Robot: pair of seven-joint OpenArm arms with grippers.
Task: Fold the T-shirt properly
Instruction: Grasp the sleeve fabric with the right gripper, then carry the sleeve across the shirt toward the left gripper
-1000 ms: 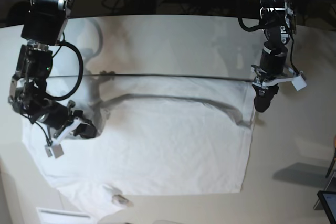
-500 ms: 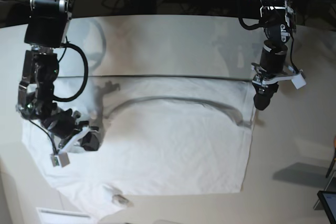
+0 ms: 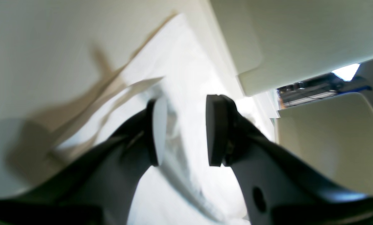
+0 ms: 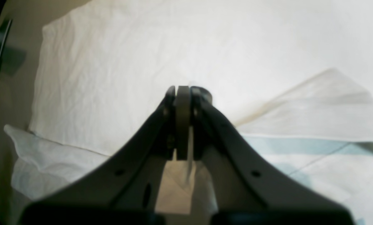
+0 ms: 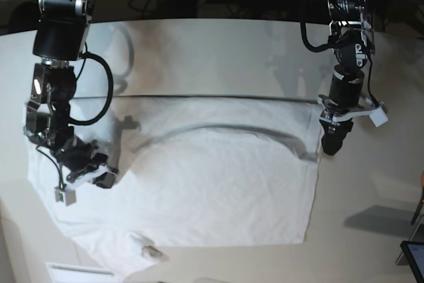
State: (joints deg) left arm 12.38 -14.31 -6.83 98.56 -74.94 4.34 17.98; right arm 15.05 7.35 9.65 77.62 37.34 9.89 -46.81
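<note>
A large plain white, wrinkled cotton T-shirt (image 5: 218, 183) lies spread across the middle and lower part of the smooth off-white tabletop (image 5: 218, 51), reaching from the left of the base frame to right of centre. A long curved crease arcs across its upper half, and its straight upper edge runs level across the middle of the frame. Near the lower edge, left of centre, sits the ribbed round collar with a small neck tag (image 5: 150, 251).

At the left of the base frame, the right claw (image 5: 106, 178) is low over the shirt's left part. In the right wrist view its black jaws are pressed together (image 4: 182, 93), and whether any cloth is caught between them cannot be told.

At the right of the base frame, the left claw (image 5: 329, 147) points down at the shirt's upper right edge. In the left wrist view its jaws stand apart (image 3: 181, 131), with white fabric between the pads (image 3: 214, 128), not gripped.
</note>
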